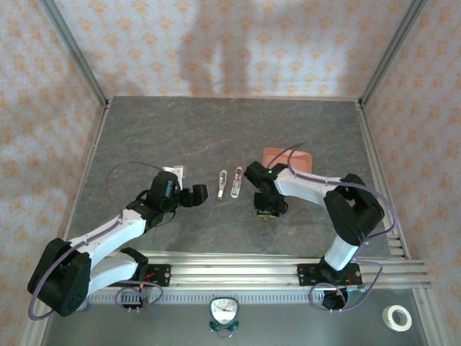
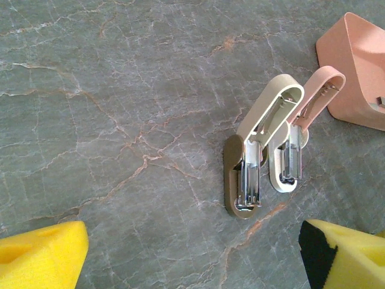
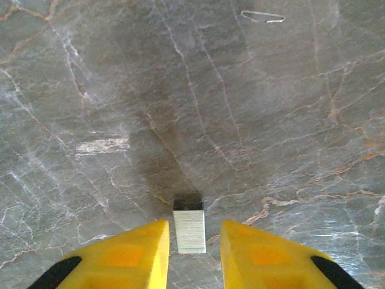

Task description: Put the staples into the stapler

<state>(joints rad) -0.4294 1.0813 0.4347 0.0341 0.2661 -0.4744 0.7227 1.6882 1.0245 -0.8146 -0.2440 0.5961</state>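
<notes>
Staplers (image 1: 222, 182) centred, pink tray (image 1: 274, 155) right, elsewhere open

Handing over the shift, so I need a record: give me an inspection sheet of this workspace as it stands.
Surface: grey marbled table, no spills seen.
Job's things: beige stapler and pink stapler lie open side by side; staple strip apart from them.
Clutter: pink tray beside the staplers; thin bent wire piece; tape roll and clock at the near edge.
Grippers: left gripper open, short of the staplers; right gripper closing, straddling the strip.
Cables: purple cable loops off each arm, clear of the staplers.
Surroundings: patterned walls, metal frame posts.
</notes>
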